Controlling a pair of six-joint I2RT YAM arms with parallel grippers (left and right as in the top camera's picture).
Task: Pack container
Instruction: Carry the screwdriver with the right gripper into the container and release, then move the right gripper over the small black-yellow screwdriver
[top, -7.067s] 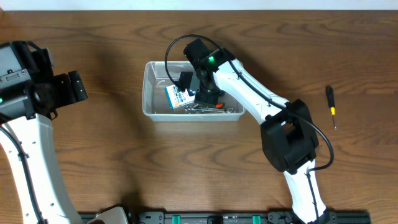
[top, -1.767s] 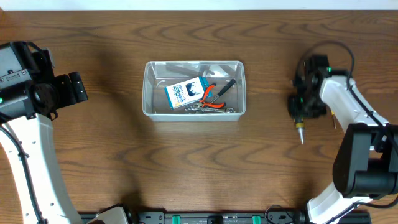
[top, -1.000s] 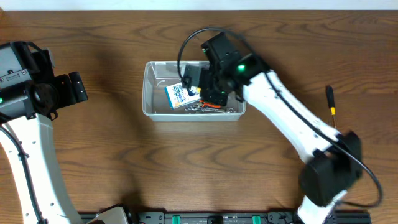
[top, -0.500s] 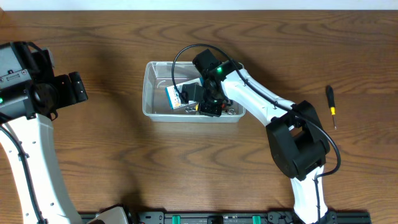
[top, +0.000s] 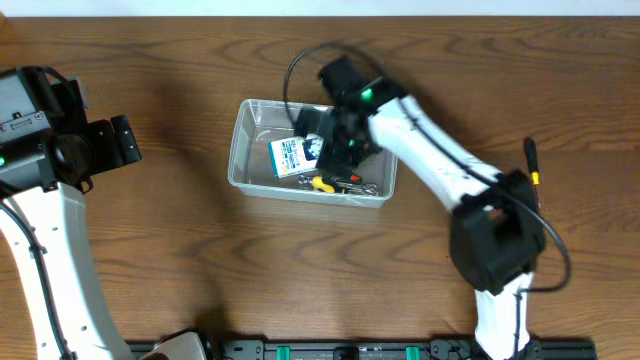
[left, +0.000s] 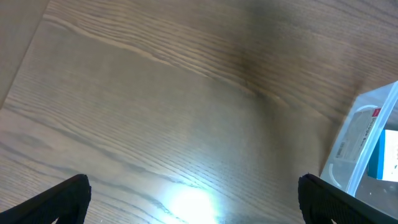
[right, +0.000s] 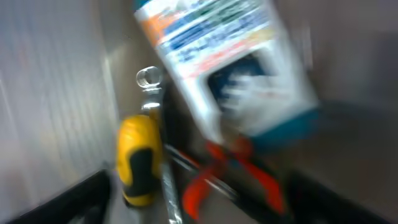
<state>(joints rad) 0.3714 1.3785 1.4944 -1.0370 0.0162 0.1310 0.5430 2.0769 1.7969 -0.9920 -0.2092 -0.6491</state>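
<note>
Container (top: 236, 146) outline shows overhead; right hand (right: 205, 199), fingers apart, reveals red pliers (right: 249, 169).

The container (top: 238, 160) sits mid-table (top: 150, 250). Inside it, the box (top: 291, 156) lies near the middle. In front of the box, by the front wall, lies a stubby driver (top: 320, 183), with a wrench (right: 151, 84) and pliers (right: 217, 171) just beside it. The right gripper (top: 335, 145) hangs over the container, just right of the box. A screwdriver (top: 532, 165) lies on the table well to the right. The left gripper (top: 118, 140) is far left, well apart from the container.
</note>
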